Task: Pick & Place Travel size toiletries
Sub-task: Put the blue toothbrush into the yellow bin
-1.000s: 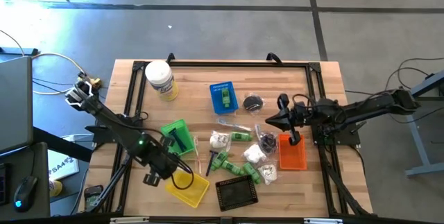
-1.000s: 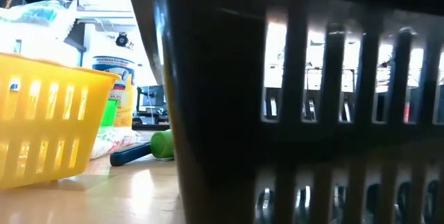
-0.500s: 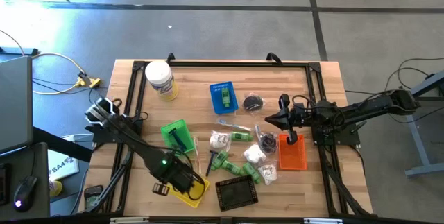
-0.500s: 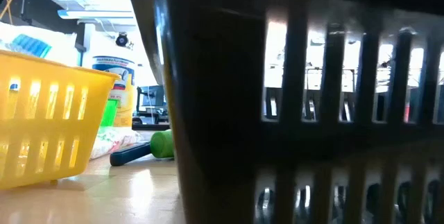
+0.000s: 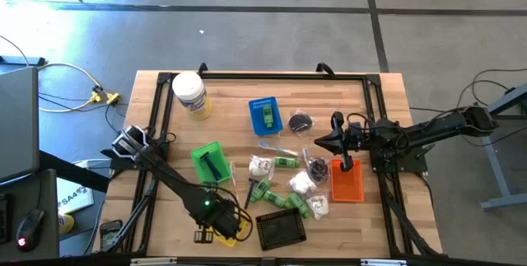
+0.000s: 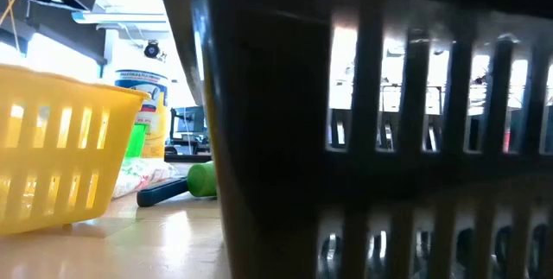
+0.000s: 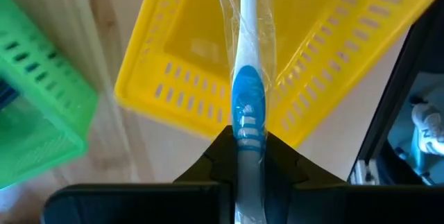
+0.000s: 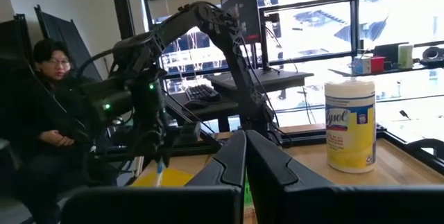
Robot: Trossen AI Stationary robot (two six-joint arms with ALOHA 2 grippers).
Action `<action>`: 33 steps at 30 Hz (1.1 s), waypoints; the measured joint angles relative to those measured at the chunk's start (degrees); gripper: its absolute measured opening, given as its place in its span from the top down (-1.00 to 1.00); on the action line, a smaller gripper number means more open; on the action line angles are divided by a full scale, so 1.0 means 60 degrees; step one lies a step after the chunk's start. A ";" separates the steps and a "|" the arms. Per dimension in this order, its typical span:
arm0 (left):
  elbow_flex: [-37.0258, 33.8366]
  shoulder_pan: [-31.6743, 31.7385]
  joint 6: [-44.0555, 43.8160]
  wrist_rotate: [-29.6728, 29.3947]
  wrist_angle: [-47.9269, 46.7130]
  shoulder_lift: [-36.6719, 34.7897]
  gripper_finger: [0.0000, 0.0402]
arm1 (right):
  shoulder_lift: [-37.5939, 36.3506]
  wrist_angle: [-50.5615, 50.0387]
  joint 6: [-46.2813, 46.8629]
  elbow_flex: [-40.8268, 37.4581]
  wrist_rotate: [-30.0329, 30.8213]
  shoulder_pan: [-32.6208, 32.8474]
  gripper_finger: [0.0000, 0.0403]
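The left claw [image 7: 248,172] was clenched on a wrapped toothbrush [image 7: 246,78], a thin pale stick with a blue grip inside clear film, and the left wrist view showed the stick running straight out from between the fingers, so its long axis continued the line of the claw itself. Directly beyond the free end lay the yellow basket [image 7: 201,78], tilted relative to the claw, with its open mouth facing the camera; the head of the toothbrush already reached over the basket's interior while the gripped end sat short of the near wall. That was the relation the coming move seemed to turn on: the thing pointed into the basket rather than across it, so a lowering and release would probably drop it lengthwise inside, provided the near rim did not catch the handle. In the high view the left arm's claw [image 5: 216,221] hung over the yellow basket [image 5: 234,231] at the near edge of the table [image 5: 387,118], beside the black basket [image 5: 281,229]; the green basket [image 5: 210,161] stood farther back. The remaining toiletries, green bottles [image 5: 265,193] and white packets [image 5: 300,183], lay scattered in the middle of the table, well apart from the left claw and nearer the right one. The right claw [image 5: 333,141] waited clenched and empty above the orange basket [image 5: 347,182], holding nothing
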 joint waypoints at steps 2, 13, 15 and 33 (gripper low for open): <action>0.0000 0.0004 0.0010 -0.0004 0.0177 0.0100 0.87 | 0.0000 0.0020 -0.0002 -0.0004 -0.0003 0.0004 0.98; -0.0011 0.0007 -0.0035 -0.0064 0.0755 0.0447 0.80 | 0.0000 0.0035 -0.0169 -0.0004 0.0010 0.0000 0.98; -0.0018 0.0007 -0.0038 -0.0088 0.0895 0.0522 0.79 | 0.0000 0.0038 -0.0173 -0.0004 0.0017 0.0003 0.98; -0.0018 0.0015 -0.0041 0.0660 0.1437 0.0588 0.35 | 0.0000 0.0035 -0.0173 -0.0007 0.0017 0.0000 0.98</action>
